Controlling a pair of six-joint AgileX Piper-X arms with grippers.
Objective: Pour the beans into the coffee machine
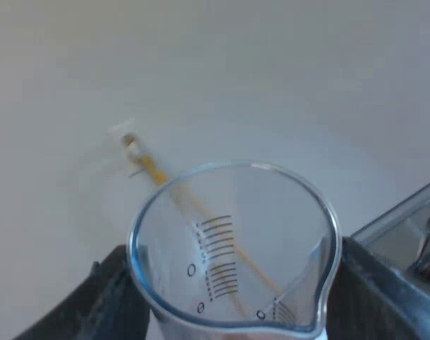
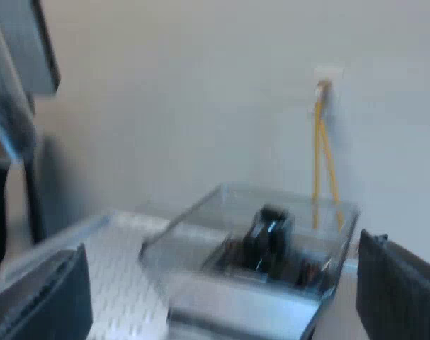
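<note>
1. The wall (image 1: 271, 71) is the backdrop in both wrist views, pale and bare apart from a cable.
2. One espresso machine (image 2: 122, 283) is seen from above in the right wrist view, its perforated metal top running up to the hopper. In the left wrist view only a corner of it (image 1: 402, 241) shows, just beside the right-hand finger, and the rest is cut off.
3. One bean hopper (image 2: 264, 234) stands on the machine's top, a clear box open upward. Inside is a dark block with brownish bits around its foot. I cannot tell whether those bits are beans.
4. The right gripper (image 2: 225, 283) hangs over the machine's top. Its two black fingers are spread wide, one to each side of the hopper, with nothing held between them.
5. The left gripper (image 1: 234, 262) has its two fingers closed against opposite sides of the glass, holding it up in front of the wall.
6. One measuring glass (image 1: 232, 234), the task's thing, sits in that grip beside the machine's corner. It looks empty, since its printed scale marks and the cable behind show straight through it. Its base is cut off.
7. A yellow cable (image 1: 154, 171) runs down the wall from a small pale fitting. Above the hopper it shows as two strands (image 2: 321, 156).
</note>
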